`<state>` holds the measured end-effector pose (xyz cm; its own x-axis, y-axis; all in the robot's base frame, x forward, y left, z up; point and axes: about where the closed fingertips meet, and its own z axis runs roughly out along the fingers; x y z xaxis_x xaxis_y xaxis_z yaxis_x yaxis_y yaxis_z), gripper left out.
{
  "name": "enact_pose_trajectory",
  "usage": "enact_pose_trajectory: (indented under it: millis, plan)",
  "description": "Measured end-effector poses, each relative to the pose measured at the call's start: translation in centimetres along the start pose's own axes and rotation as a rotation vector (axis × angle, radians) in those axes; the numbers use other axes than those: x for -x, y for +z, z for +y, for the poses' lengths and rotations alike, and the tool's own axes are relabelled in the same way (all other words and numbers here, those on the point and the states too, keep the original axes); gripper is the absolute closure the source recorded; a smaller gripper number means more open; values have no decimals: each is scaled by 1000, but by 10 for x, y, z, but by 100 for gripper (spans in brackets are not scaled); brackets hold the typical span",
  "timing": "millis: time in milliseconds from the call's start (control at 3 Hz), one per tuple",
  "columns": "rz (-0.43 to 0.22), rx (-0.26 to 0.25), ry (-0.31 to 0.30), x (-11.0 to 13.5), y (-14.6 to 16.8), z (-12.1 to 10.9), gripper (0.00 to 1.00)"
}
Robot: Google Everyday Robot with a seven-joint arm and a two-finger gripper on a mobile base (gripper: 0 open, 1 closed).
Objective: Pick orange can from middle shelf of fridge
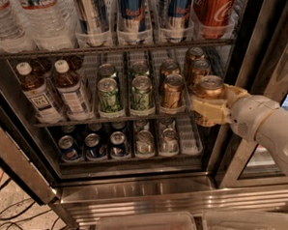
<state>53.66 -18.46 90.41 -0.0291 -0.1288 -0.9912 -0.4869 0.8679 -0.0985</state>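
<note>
Fingers (205, 109) of tan, rubbery material, belonging to the two-finger gripper (211, 103) at the right of centre of the frame, are closed round the coppery orange-gold soda can with a silver top (209, 87), pinching its body from both sides. The white arm (268, 125) enters from the lower right. The held can stands upright at the right-hand front end of the dark wire middle shelf (115, 119) (whether its base touches the rack cannot be told). Behind it, toward the upper part of the frame, two like orange cans (198, 65) stand in file; another row of orange cans (172, 90) stands just to the left. Further left on the same shelf: two rows of green cans (109, 94), then brown tea bottles with white caps (36, 91). Above, at upper right, a tall red Coca-Cola can (216, 6); below, small blue and silver cans (95, 146). The stainless-steel frame of the large glass-door fridge (138, 191) crosses the lower part of the frame.
</note>
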Motion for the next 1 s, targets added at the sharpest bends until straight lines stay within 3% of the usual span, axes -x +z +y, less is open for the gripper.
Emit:
enact_pose_trajectory:
  millis: [333,667,1000]
  plan:
    - [0,0,0,0,0,0,100]
    - [11,45,8,1,6,2,100]
    - [54,187,-32,1,12,33,100]
